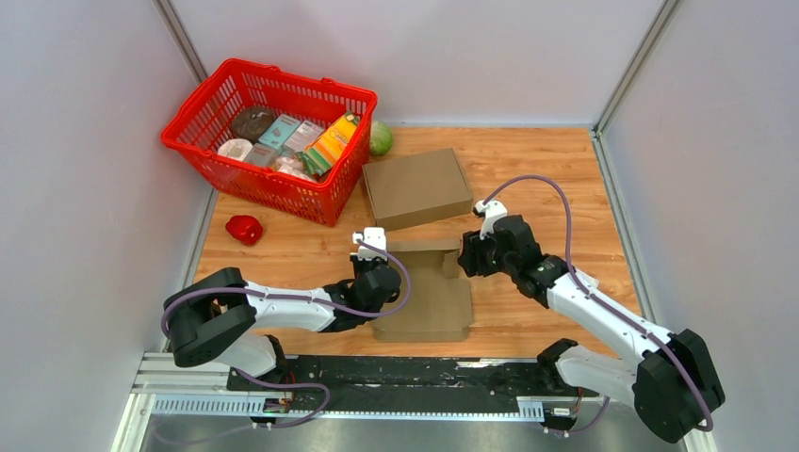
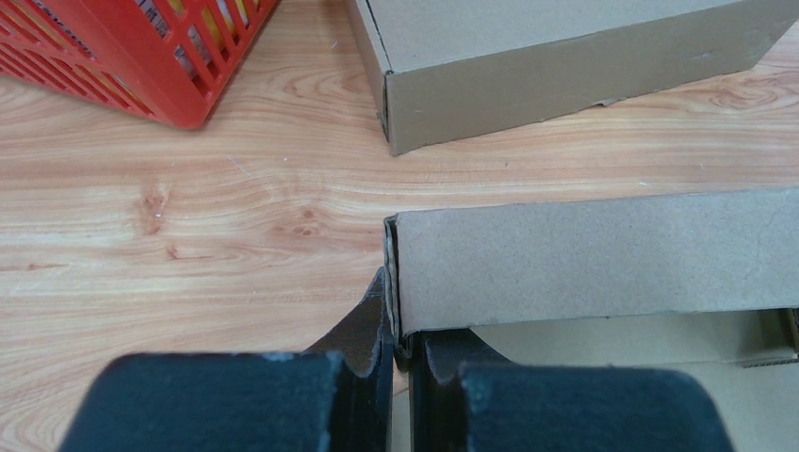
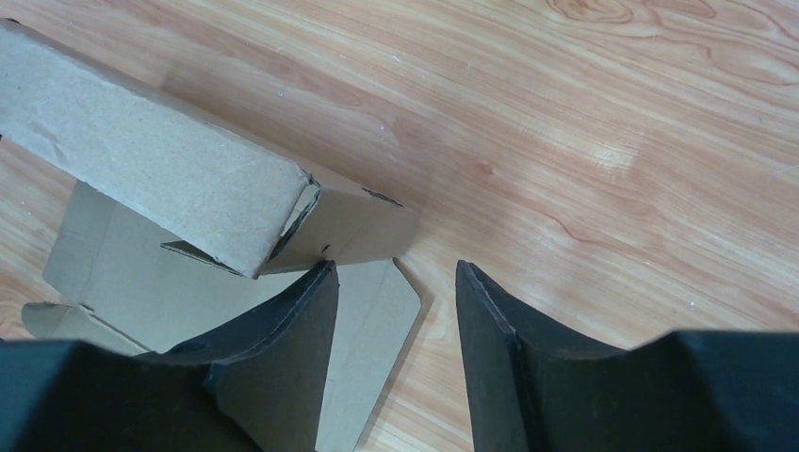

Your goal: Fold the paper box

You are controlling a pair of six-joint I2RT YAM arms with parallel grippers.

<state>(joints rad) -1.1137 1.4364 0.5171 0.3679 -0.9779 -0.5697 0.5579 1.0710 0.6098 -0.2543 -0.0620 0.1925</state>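
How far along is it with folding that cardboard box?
Early-to-middle. One long wall of the paper box stands folded up. The left gripper pinches that wall's corner; the right gripper is open above a flat side flap. The rest lies flat, unfolded.

Partly folded brown paper box, base flat, far wall raised, right flap spread.

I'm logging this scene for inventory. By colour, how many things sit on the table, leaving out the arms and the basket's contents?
Red: 2, the basket and a small item beside it.
Brown: 2, the closed box and the half-folded box.
Green: 1, a round item behind the basket.
Total: 5
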